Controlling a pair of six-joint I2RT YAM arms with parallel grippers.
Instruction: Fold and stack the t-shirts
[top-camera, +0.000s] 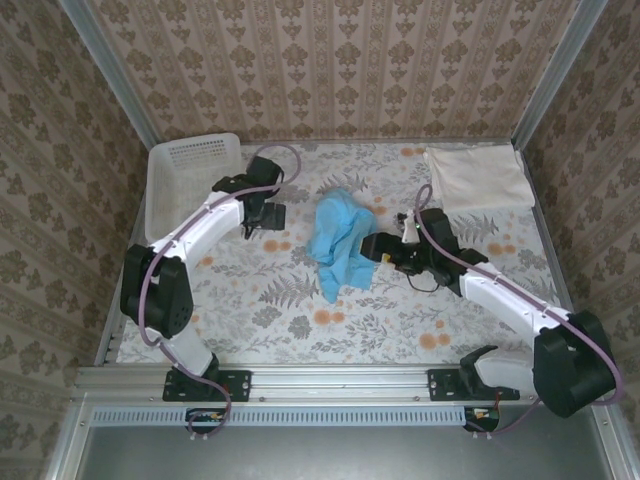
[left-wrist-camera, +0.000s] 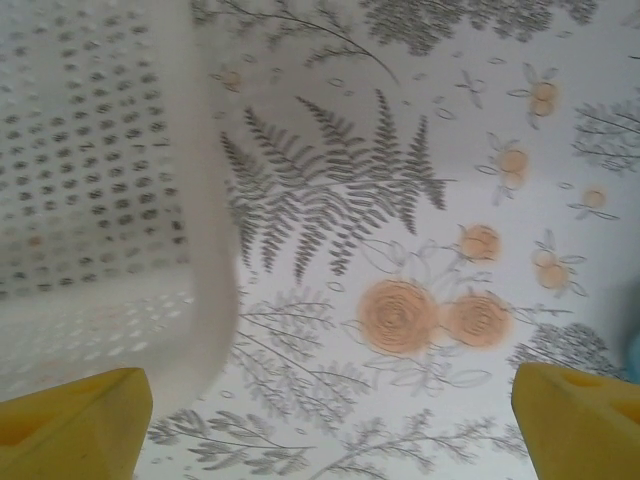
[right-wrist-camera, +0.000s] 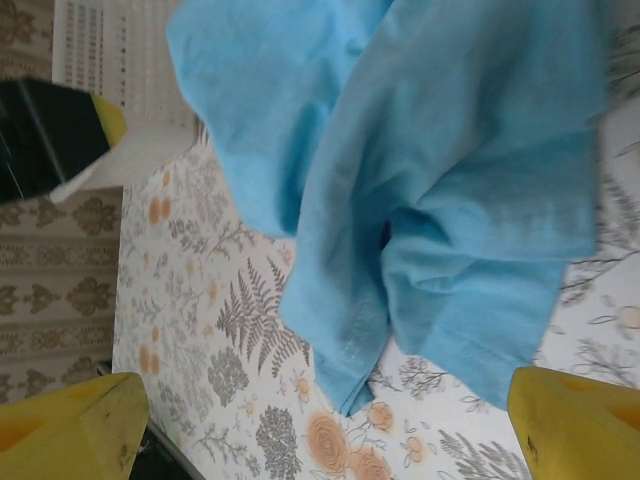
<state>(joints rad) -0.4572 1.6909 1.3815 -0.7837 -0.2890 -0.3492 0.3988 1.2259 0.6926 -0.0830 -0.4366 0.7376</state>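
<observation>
You have nothing to read here: no lettering, number, label or brand can be made out. The desk (top-camera: 300, 315) carries only printed ferns and orange flowers, the walls (top-camera: 330, 60) a repeating ornament, and the blue shirt (top-camera: 338, 240) shows plain cloth.

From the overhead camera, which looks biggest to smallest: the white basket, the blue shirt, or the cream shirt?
1. white basket
2. cream shirt
3. blue shirt, crumpled; fairly close to the cream one
</observation>
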